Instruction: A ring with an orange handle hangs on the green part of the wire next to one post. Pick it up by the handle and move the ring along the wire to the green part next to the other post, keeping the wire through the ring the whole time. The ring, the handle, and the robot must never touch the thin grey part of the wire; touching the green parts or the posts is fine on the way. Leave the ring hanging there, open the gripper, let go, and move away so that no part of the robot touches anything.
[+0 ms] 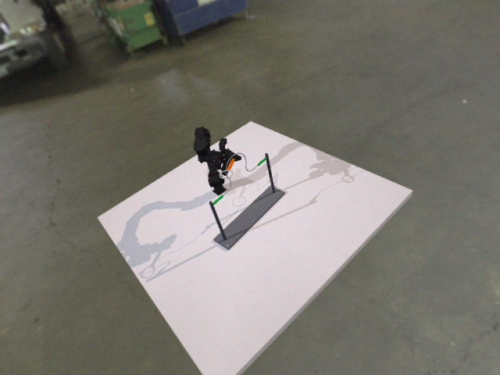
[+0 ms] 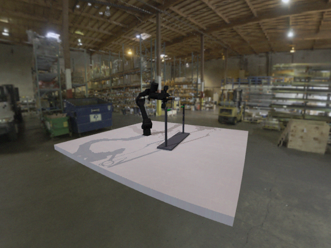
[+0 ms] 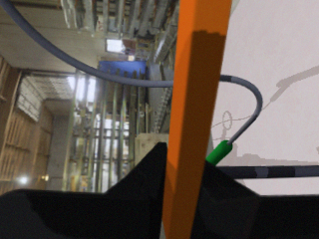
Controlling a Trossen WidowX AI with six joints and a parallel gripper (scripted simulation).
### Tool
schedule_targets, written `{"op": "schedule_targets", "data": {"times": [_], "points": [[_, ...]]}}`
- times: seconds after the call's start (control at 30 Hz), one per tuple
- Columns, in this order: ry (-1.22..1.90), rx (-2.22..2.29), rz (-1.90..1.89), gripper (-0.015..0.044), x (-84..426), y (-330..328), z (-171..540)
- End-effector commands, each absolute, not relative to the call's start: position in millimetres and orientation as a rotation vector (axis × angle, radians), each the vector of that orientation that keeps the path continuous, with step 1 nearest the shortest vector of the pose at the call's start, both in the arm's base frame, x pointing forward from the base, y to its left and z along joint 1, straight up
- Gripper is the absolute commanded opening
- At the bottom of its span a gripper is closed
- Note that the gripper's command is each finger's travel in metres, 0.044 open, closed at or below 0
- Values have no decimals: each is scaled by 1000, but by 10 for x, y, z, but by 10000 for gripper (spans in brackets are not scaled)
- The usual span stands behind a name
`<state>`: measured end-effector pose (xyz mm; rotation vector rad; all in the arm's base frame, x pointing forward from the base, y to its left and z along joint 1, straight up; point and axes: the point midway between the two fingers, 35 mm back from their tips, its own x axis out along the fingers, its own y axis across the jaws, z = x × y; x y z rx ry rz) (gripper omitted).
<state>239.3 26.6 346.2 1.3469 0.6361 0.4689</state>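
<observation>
My gripper (image 1: 233,158) (image 3: 169,150) is shut on the orange handle (image 1: 230,164) (image 3: 198,95). The pale ring is below the handle in the top view, around the thin grey wire (image 1: 230,186) (image 3: 117,79) as far as I can tell; any gap between them is too small to judge. The ring is above the green part (image 1: 217,200) (image 2: 168,109) at the near post (image 1: 218,222) (image 2: 166,128). The other green part (image 1: 262,161) (image 2: 182,106) is at the far post (image 1: 269,173) (image 2: 183,120). The ring is outside the wrist view.
A dark base plate (image 1: 250,216) (image 2: 174,141) joins the feet of both posts on the white table (image 1: 291,258) (image 2: 202,170). The wire rises in a hump beside the gripper, then dips before the far green part. The arm stands behind the wire.
</observation>
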Motion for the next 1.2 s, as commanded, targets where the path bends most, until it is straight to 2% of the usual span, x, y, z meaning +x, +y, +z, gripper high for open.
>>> {"op": "schedule_targets", "data": {"times": [0.0,1.17], "points": [[636,1293,455,-150,2392,263,3459],[655,779,271,-150,2406,155,3208]]}}
